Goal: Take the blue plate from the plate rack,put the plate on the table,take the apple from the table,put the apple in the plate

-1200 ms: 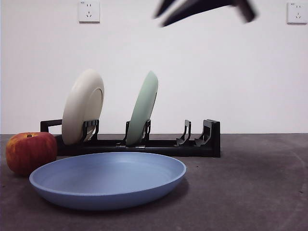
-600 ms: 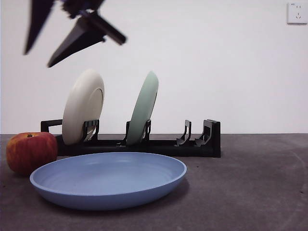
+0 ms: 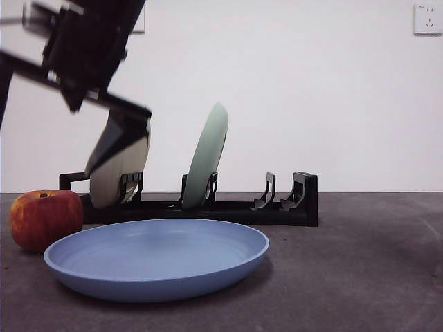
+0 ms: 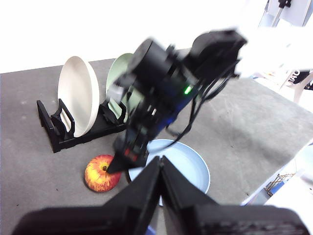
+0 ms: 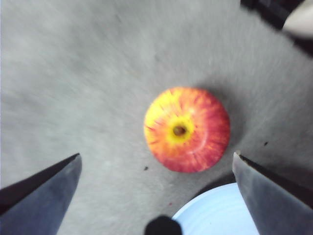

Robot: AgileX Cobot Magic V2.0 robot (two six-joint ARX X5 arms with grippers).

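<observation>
The blue plate [image 3: 156, 259] lies flat on the table [image 3: 360, 277] in front of the plate rack [image 3: 304, 200]. The apple [image 3: 45, 218] stands on the table just left of the plate, close to its rim. My right gripper [image 3: 45, 149] is open wide and hangs above the apple, apart from it. In the right wrist view the apple [image 5: 187, 129] lies between the spread jaws of the right gripper [image 5: 156, 155], with the plate's rim [image 5: 220, 215] beside it. My left gripper [image 4: 160, 161] is shut and empty, held high, looking down on the right arm [image 4: 146, 112], the apple [image 4: 101, 172] and the plate [image 4: 195, 169].
A cream-white plate [image 3: 104, 187] and a pale green plate [image 3: 208, 155] stand upright in the rack's left slots. The rack's right slots hold nothing. One finger of the right gripper crosses in front of the cream plate. A white wall stands behind.
The right arm has swung from the top middle to the upper left and come down over the apple. Plate, apple and rack have not moved.
</observation>
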